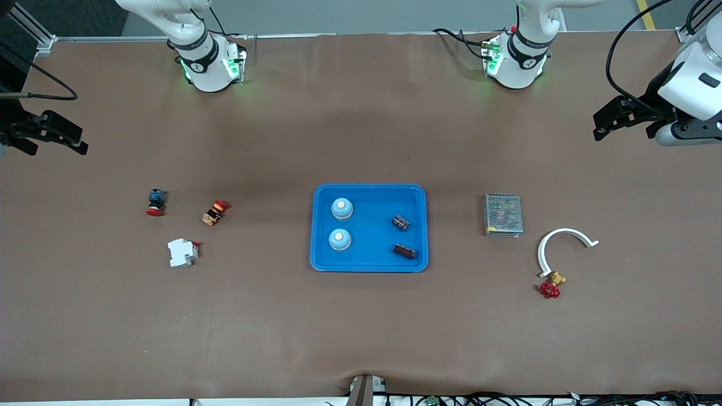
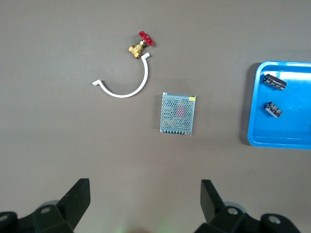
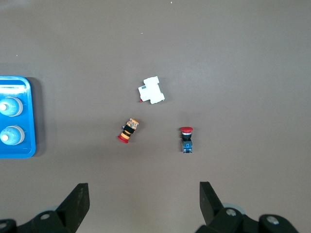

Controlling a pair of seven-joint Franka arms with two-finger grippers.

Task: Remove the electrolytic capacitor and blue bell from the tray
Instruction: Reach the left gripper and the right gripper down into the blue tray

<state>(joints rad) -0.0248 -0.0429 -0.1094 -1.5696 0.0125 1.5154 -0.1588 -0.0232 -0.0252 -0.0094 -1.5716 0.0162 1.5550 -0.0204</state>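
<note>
A blue tray (image 1: pixel 369 186) lies at the middle of the table. In it are two pale blue bells (image 1: pixel 342 208) (image 1: pixel 339 239) at the right arm's end and two black capacitors (image 1: pixel 400 222) (image 1: pixel 404 251) at the left arm's end. My left gripper (image 1: pixel 598 127) is open and empty, raised over the left arm's end of the table. Its wrist view (image 2: pixel 144 199) shows the tray's edge (image 2: pixel 252 107) and both capacitors (image 2: pixel 274 81) (image 2: pixel 273 109). My right gripper (image 1: pixel 82 141) is open and empty over the right arm's end. Its wrist view (image 3: pixel 144 199) shows both bells (image 3: pixel 10 106) (image 3: pixel 10 136).
Toward the left arm's end lie a metal mesh box (image 1: pixel 502 213), a white curved bracket (image 1: pixel 555 242) and a brass valve with a red handle (image 1: pixel 553 285). Toward the right arm's end lie a red push button (image 1: pixel 155 202), an orange switch (image 1: pixel 214 212) and a white breaker (image 1: pixel 182 252).
</note>
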